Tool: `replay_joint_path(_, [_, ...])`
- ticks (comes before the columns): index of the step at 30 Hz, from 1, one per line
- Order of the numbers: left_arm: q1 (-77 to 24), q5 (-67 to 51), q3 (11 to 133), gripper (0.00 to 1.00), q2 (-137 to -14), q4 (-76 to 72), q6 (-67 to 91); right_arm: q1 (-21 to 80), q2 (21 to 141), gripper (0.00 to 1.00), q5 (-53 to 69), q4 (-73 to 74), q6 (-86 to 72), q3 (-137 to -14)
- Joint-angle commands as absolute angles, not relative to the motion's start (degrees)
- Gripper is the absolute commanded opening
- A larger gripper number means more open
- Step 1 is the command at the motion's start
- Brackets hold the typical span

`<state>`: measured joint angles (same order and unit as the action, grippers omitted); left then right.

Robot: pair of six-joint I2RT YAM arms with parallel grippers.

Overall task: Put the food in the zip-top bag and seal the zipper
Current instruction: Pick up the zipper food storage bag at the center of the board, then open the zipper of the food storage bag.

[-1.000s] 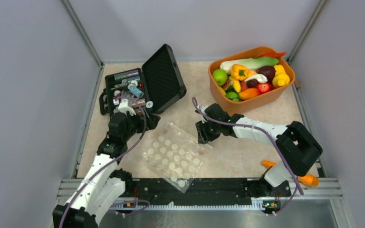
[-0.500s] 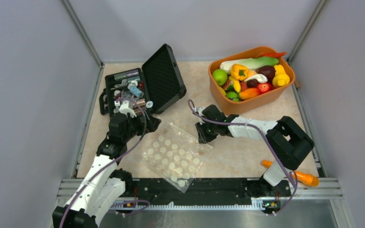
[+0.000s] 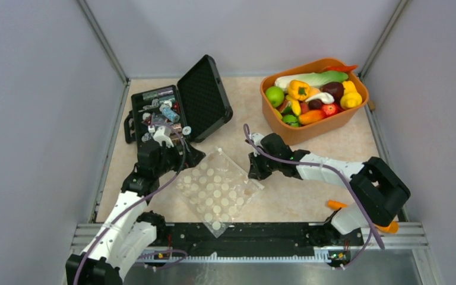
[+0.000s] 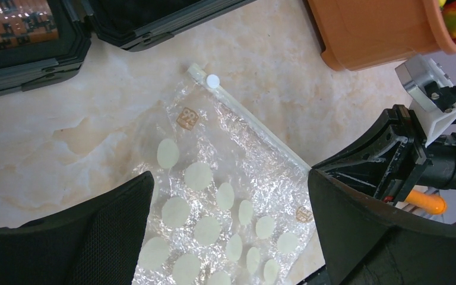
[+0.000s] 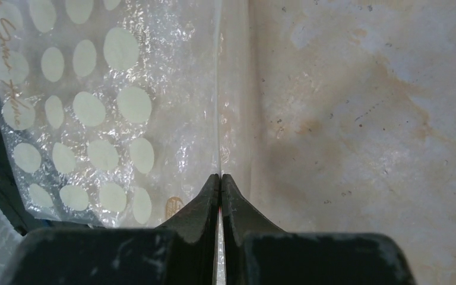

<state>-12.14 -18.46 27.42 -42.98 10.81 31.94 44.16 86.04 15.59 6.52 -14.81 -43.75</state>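
Note:
The zip-top bag (image 3: 217, 190), clear with white dots, lies flat in the middle of the table. Its zipper (image 4: 255, 122) runs along the far right edge. My right gripper (image 3: 255, 171) is shut on that edge; in the right wrist view the zipper (image 5: 234, 89) runs straight out from the closed gripper (image 5: 221, 176), with the bag (image 5: 95, 107) to its left. My left gripper (image 3: 179, 155) is open and empty above the bag's left part, its jaws wide on either side of the bag (image 4: 225, 196). The food (image 3: 312, 98) fills the orange tub at the far right.
The orange tub (image 3: 309, 132) stands at the back right and shows in the left wrist view (image 4: 368, 29). An open black case (image 3: 178, 107) holding small parts stands at the back left. A toy carrot (image 3: 334, 205) lies by the right arm's base. Grey walls enclose the table.
The bag has shifted and turned a little, its near corner moving left. My left gripper has moved slightly right and toward the near side over the bag. My right arm's elbow swung out to the right.

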Motion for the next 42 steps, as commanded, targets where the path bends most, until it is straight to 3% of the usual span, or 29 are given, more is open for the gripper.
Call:
replay_joint_path(1, [-12.13,-22.67,30.98,0.99,-43.61,8.79,33.57,44.74,80.34,0.0,16.18,0.53,-17.03,-41.4])
replay_joint_path(16, [-12.67,-27.78,34.93,0.99,-48.68,4.11,38.0,47.46,75.32,0.0,14.61,-2.65,-20.97,-38.79])
replay_joint_path(30, [-15.29,-24.23,33.66,0.99,-41.43,9.56,41.15,47.85,68.0,0.0,11.69,-6.2,-22.24,-32.12])
replay_joint_path(42, [-26.77,-15.15,35.41,0.95,-46.12,9.31,49.36,49.51,66.63,0.0,10.89,-9.32,-17.08,-32.14])
